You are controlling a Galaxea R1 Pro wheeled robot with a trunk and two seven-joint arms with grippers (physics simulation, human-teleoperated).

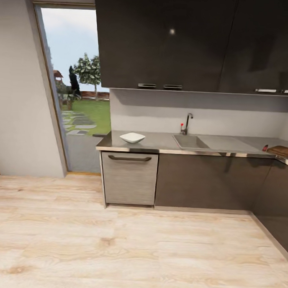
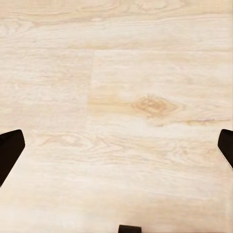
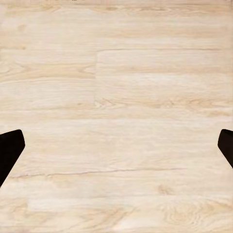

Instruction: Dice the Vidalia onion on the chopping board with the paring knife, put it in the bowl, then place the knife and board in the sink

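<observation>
Across the room, the grey countertop [image 1: 161, 141] runs over dark cabinets. The white bowl [image 1: 132, 137] rests on it toward its left end. The sink [image 1: 190, 141] lies to the right of the bowl, its faucet [image 1: 187, 123] with a red knob behind the basin. At the far right the brown chopping board [image 1: 282, 151] lies on the counter, and a red bit of the paring knife [image 1: 265, 147] shows just left of it. The onion is hidden from here. Both wrist views look down at the floor: my left gripper [image 2: 116, 150] and my right gripper [image 3: 116, 150] are open, fingers wide apart, nothing between them.
Pale wood floor [image 1: 114, 243] stretches between me and the cabinets. A drawer with a black handle [image 1: 129, 158] sits below the bowl. A tall glass door [image 1: 75, 90] to a garden is on the left. Dark upper cabinets [image 1: 194, 41] hang above, and the counter turns a corner at the right.
</observation>
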